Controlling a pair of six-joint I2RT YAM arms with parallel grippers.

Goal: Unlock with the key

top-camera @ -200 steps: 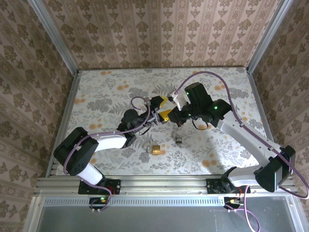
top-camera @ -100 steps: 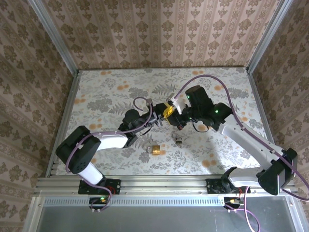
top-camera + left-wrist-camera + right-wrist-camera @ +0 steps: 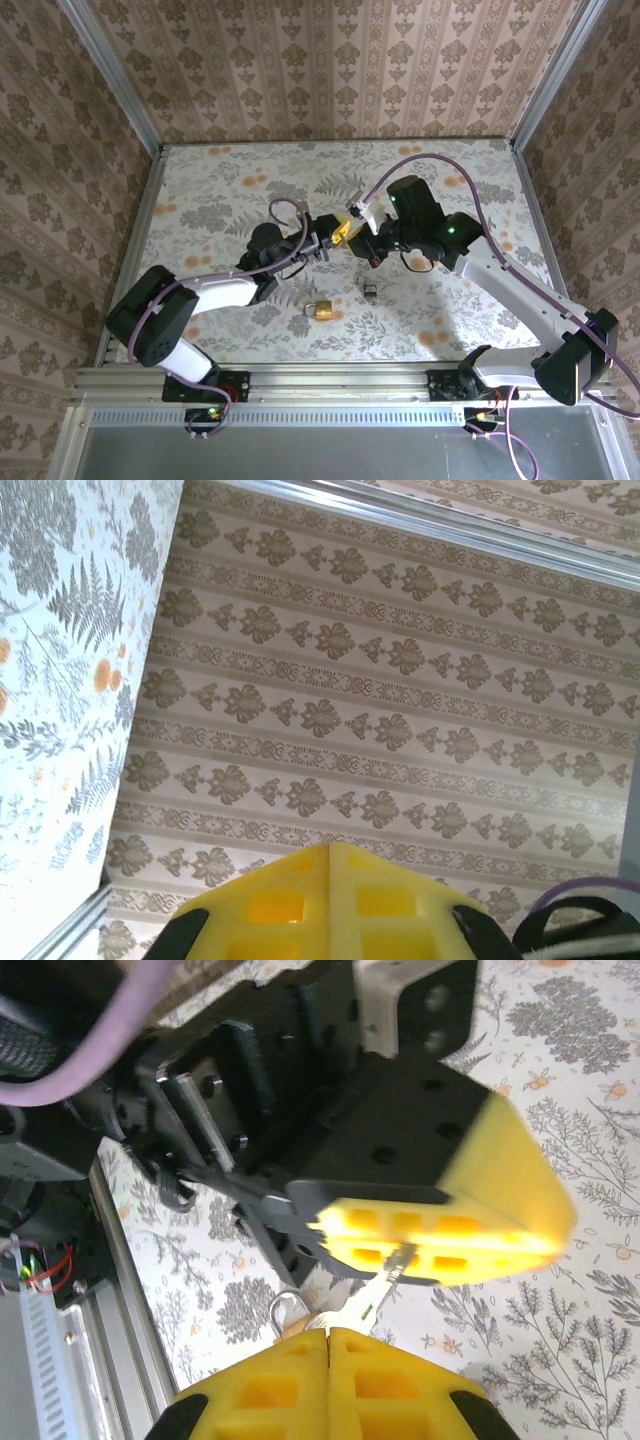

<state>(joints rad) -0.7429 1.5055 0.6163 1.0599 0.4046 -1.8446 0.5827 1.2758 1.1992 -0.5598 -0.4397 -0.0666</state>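
Key [image 3: 385,1282] | clamped in right gripper [image 3: 329,1333] | tip at left gripper [image 3: 330,849], pads pressed together

You see a floral-print table [image 3: 200,200] walled by damask wallpaper [image 3: 330,70], with an aluminium rail [image 3: 330,380] along its near edge.

Your desk [image 3: 220,190] wears a pale covering printed with grey ferns and leaves and small orange blossoms. Around it on three sides stand the back wall [image 3: 330,70], the left wall [image 3: 50,180] and the right wall [image 3: 600,200], all in beige wallpaper with striped brown ornaments. Silver metal posts [image 3: 110,75] run up the two far corners. A ribbed aluminium rail [image 3: 340,382] closes the near edge, with a flat grey panel [image 3: 340,450] below it. The light is soft and even, with only faint shadows on the covering.
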